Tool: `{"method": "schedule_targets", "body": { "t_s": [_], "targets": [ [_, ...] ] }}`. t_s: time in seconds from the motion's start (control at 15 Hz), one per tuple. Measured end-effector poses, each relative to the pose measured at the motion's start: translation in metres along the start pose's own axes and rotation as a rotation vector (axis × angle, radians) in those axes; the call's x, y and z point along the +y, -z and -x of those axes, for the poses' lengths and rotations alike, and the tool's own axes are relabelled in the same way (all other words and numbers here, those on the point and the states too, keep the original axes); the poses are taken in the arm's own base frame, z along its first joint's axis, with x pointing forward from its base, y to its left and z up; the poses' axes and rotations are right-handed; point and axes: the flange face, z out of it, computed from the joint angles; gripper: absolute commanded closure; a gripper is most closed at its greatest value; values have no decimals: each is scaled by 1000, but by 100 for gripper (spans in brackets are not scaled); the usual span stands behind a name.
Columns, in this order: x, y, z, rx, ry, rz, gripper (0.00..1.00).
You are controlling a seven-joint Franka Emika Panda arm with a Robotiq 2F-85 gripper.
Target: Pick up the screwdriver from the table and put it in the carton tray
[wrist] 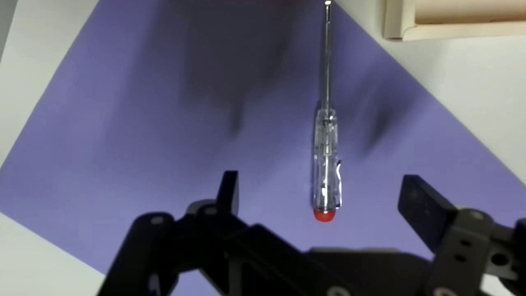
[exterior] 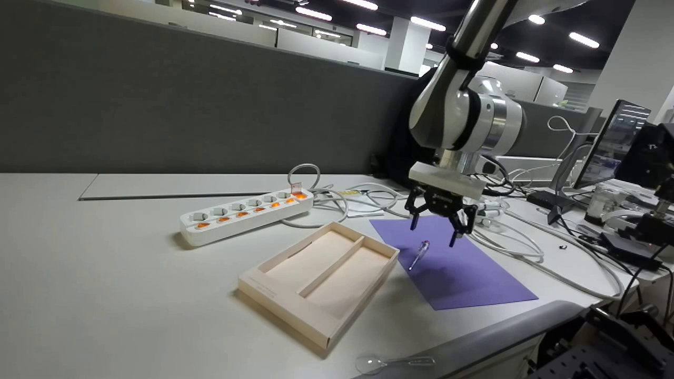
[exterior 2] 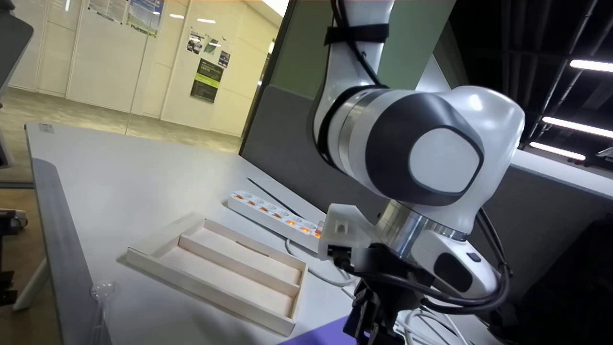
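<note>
Right now I'm seeing my gripper (exterior: 433,233) hanging over the purple sheet (exterior: 474,273), its two fingers standing wide apart. The screwdriver (wrist: 326,168) is lying below on that sheet, and its clear handle is showing between the fingers in the wrist view. The cardboard tray (exterior: 295,303) is sitting just beside the sheet on the tabletop (exterior: 131,295), and the white power strip (exterior: 250,225) is lying near the tray.

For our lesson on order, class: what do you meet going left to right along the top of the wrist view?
A grey patch too cropped to name, table, purple sheet, screwdriver, table again, corner of the carton tray.
</note>
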Motion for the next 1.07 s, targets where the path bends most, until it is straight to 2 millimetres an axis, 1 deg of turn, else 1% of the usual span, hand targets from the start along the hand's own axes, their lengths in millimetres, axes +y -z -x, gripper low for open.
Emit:
{"method": "schedule_targets", "body": {
  "t_s": [0.33,0.4,0.47,0.67,1.0,1.07],
  "targets": [
    [-5,-15,-2,35,-4,23,0],
    [-6,-18,-2,41,-3,26,7],
    [-7,-20,-2,47,-2,30,26],
    [-8,-25,-2,75,-2,32,49],
    [-9,-27,-5,120,-1,20,81],
    [-10,-27,-5,124,-1,18,89]
  ]
}}
